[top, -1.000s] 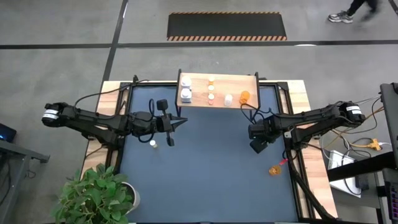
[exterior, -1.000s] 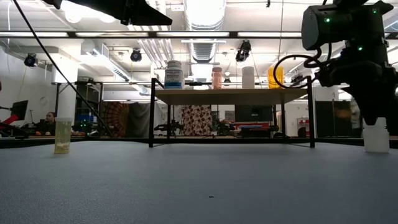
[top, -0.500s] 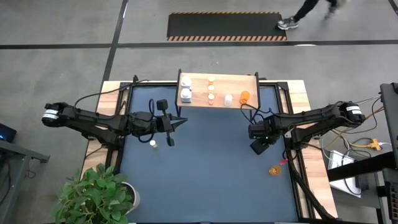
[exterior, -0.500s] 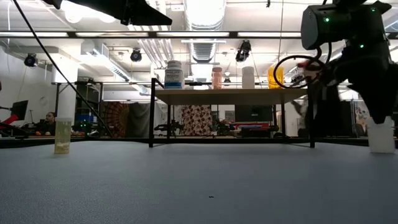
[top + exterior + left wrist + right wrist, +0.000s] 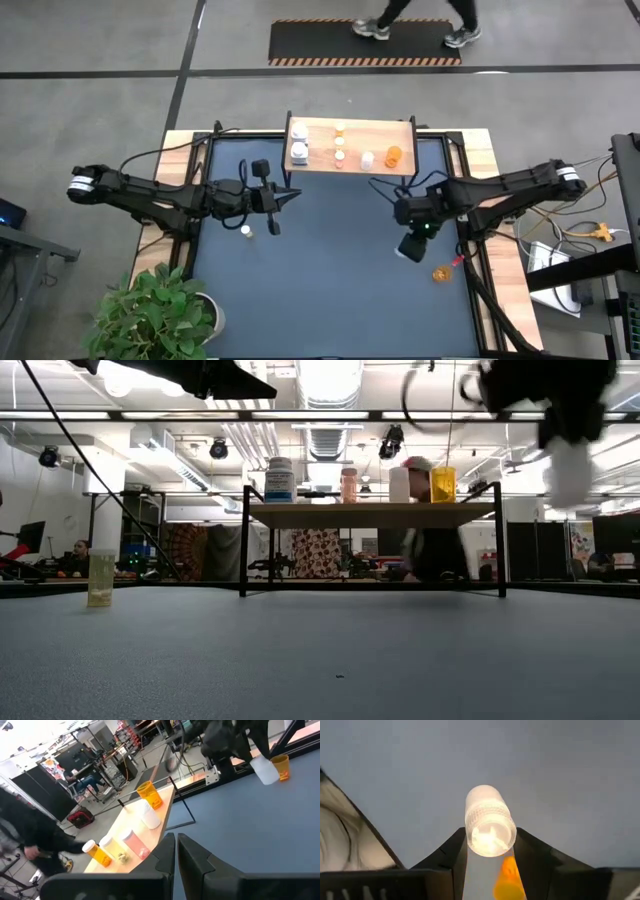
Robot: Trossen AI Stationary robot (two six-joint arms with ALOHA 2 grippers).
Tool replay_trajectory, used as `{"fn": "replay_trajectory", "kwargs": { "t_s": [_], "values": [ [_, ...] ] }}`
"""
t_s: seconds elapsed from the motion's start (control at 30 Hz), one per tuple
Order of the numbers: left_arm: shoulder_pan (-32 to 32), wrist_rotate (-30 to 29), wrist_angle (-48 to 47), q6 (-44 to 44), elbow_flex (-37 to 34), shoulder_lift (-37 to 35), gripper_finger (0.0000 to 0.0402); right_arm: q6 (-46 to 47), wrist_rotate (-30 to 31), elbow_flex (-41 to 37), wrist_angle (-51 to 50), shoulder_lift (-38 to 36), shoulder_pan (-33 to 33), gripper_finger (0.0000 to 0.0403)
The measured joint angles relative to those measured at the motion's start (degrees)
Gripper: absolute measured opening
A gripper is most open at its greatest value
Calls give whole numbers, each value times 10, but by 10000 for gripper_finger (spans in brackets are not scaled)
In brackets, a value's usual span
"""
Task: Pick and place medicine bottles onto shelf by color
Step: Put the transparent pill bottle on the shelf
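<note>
Right wrist view shows the nearest thing plainly: the right gripper [image 5: 490,851] has its jaws pinching a white bottle [image 5: 489,827], cap toward the lens, lifted clear of the blue worktop [image 5: 560,765]. In the high view that bottle [image 5: 411,248] hangs at right of centre, with an orange bottle [image 5: 440,272] lying just below and right of it. The step in hand looks like the carry; next the arm must swing up-frame and set the bottle beside the white ones on the shelf [image 5: 320,129]. At centre left, the left gripper [image 5: 290,197] waits, jaws pressed nearly together, near a small bottle [image 5: 245,230].
</note>
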Motion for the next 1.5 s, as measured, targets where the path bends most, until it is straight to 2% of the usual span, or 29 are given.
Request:
{"fn": "replay_trajectory", "kwargs": {
  "t_s": [0.17,0.27,0.37,0.63,0.73,1.0,1.33,1.5],
  "values": [
    [0,0,2,2,0,0,2,-23,58,98,0,23,2,129],
    [0,0,2,2,0,0,2,-74,77,160,-1,48,1,129],
    [0,0,2,2,0,1,2,-135,120,229,-10,83,-1,129],
    [0,0,2,1,0,1,2,-272,283,450,-153,212,-42,130],
    [0,0,2,0,0,1,2,-327,313,523,-198,258,-75,130],
    [0,0,-4,0,0,1,2,-439,313,656,-216,331,-185,130],
    [0,0,-4,0,-2,1,2,-449,308,700,-251,374,-355,130],
    [0,0,-3,0,-2,1,2,-455,224,700,-261,415,-422,130]
  ]
}}
